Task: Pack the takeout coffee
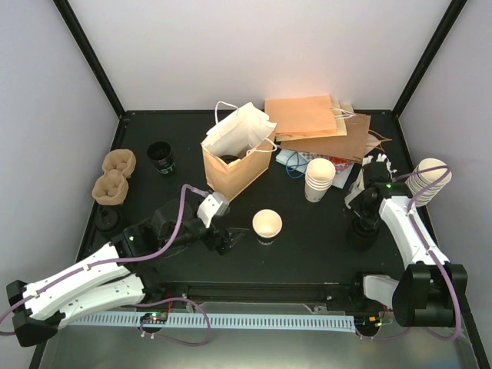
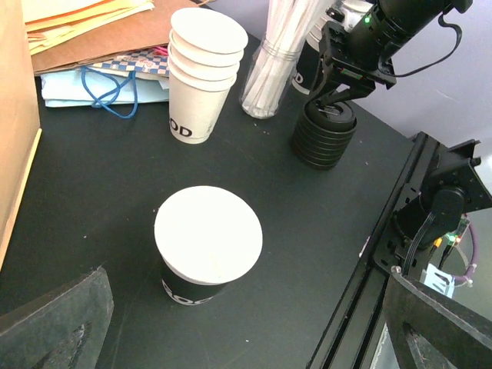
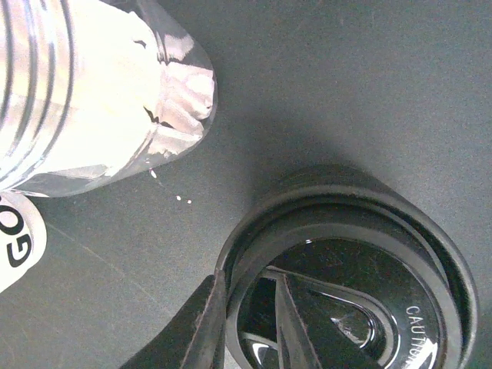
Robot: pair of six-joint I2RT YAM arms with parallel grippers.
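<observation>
White lidless cup (image 1: 267, 224) is standing at 3 o'clock of the wide-spread left gripper (image 1: 229, 240), while the right gripper (image 3: 251, 286), at the cup's 3 o'clock, is at the rim of the top lid (image 3: 346, 323) on the lid stack (image 2: 323, 142).

So the left arm (image 1: 84, 280) is held raised, stretched from its base in toward the middle. The left end effector (image 1: 228, 240) has its fingers (image 2: 54, 323) spread as wide as they go. The right arm (image 1: 403, 223) rises from its base with the wrist bent over. The right end effector (image 1: 360, 219) points straight down, fingers (image 3: 201, 330) close together with a slim gap. Can't tell if they're actually pinching.
</observation>
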